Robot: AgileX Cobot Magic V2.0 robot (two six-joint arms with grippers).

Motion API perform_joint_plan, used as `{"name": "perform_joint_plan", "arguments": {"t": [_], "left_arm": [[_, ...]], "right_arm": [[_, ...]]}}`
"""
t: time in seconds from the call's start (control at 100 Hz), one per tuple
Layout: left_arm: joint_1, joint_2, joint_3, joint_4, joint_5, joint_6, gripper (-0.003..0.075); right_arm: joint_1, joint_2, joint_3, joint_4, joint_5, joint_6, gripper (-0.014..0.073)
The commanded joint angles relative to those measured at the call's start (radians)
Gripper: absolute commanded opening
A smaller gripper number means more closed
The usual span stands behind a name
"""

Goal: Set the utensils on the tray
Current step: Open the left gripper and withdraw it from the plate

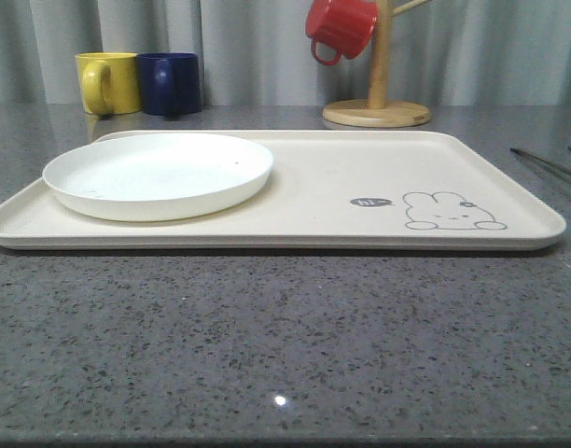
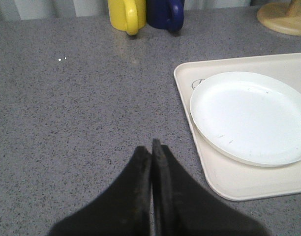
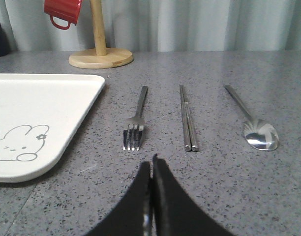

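So the speckled grey stone counter point(image 1: 285, 336) carries my big cream rectangular tray with the rabbit print point(image 1: 360, 177), and the round shallow white plate point(image 1: 160, 173) already sits on its left end. The rest of the tray is bare. The slim silver fork point(image 3: 135, 120), the pair of flat metal chopsticks point(image 3: 188, 120) and the oval-bowled spoon point(image 3: 254, 125) all lie side by side on the counter just off the tray's right edge, fork nearest it. My right tool point(image 3: 151, 169) is clenched, holding nothing, just short of the fork's tines; my left tool point(image 2: 151, 152) is clenched too, over bare counter. I reckon I'm at the start: next I need to open the right tool and pinch that thin, flat fork.
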Motion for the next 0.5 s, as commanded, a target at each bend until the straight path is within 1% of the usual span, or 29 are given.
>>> {"name": "perform_joint_plan", "arguments": {"t": [0.0,0.11,0.19,0.32,0.49], "left_arm": [[-0.01,-0.082,0.018,-0.012,-0.055,-0.01,-0.0019],[-0.01,-0.184,0.061,-0.012,-0.037,-0.01,-0.0019],[-0.01,-0.235,0.08,-0.012,-0.037,-0.01,-0.0019],[-0.01,-0.277,0.091,-0.012,-0.032,-0.01,-0.0019],[-0.01,-0.278,0.091,-0.012,-0.032,-0.01,-0.0019]], "right_arm": [[-0.005,-0.019,0.0,0.0,-0.082,-0.009,-0.0062],[-0.005,-0.019,-0.005,0.0,-0.097,-0.009,-0.0062],[-0.005,-0.019,-0.034,0.0,-0.066,-0.009,-0.0062],[-0.005,0.015,-0.132,0.0,0.061,-0.007,-0.0062],[-0.005,0.168,-0.284,0.0,0.257,-0.007,-0.0062]]}}
